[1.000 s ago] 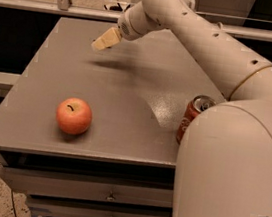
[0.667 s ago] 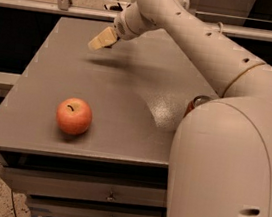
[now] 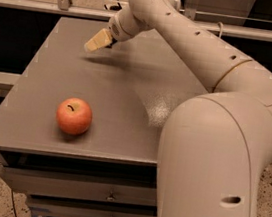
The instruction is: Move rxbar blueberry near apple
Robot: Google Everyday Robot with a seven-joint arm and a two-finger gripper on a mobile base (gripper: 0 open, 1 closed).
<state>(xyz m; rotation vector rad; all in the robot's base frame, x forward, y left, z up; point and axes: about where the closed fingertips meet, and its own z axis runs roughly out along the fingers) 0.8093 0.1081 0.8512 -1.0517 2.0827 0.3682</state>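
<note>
1 apple (image 3: 74,116), front left on your table (image 3: 49,75). 1 gripper (image 3: 99,40), well beyond it over the far left; open or closed, you cannot tell. 0 rxbar blueberry visible to you; placement seemingly outstanding.

Grey table (image 3: 129,84), apple (image 3: 74,116) near front left, claw (image 3: 91,45) above far side

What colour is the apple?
Orange-red, with a dark stem dimple; the camera view shows the apple best. The tool hangs above the table, far left.
</note>
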